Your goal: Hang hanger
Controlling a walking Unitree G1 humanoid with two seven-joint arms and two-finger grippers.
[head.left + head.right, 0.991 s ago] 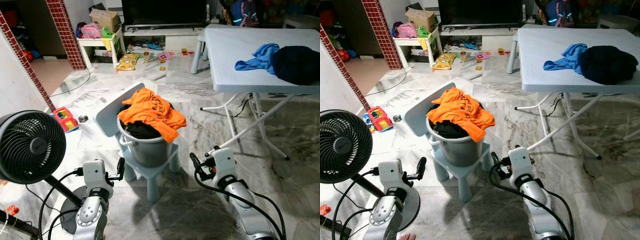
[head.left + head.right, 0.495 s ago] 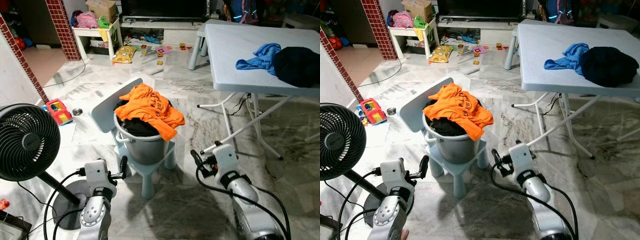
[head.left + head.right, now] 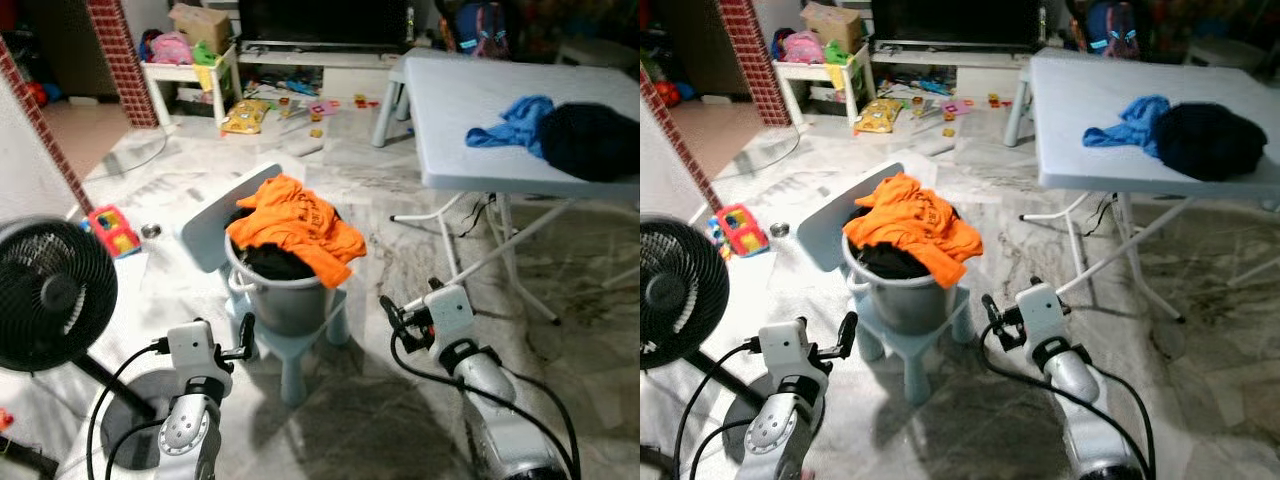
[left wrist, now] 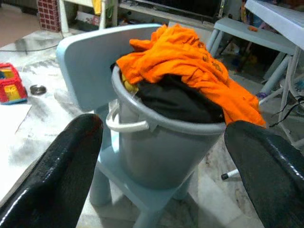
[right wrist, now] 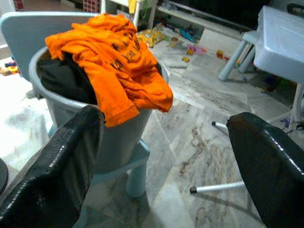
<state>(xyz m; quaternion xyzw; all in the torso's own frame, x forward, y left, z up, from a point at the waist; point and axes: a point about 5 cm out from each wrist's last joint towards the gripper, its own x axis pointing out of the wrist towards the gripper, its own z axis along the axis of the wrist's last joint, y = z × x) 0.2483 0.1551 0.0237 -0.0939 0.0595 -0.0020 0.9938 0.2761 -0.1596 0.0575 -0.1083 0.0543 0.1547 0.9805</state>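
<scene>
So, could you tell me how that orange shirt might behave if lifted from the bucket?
The orange shirt is crumpled and draped over the bucket rim, so it is probably floppy and light. It may drag the dark cloth beneath it.

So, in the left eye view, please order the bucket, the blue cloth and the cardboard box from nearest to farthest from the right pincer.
1. Bucket, just left of the right pincer.
2. Blue cloth, on the table ahead, to the right.
3. Cardboard box, far back left.
</scene>
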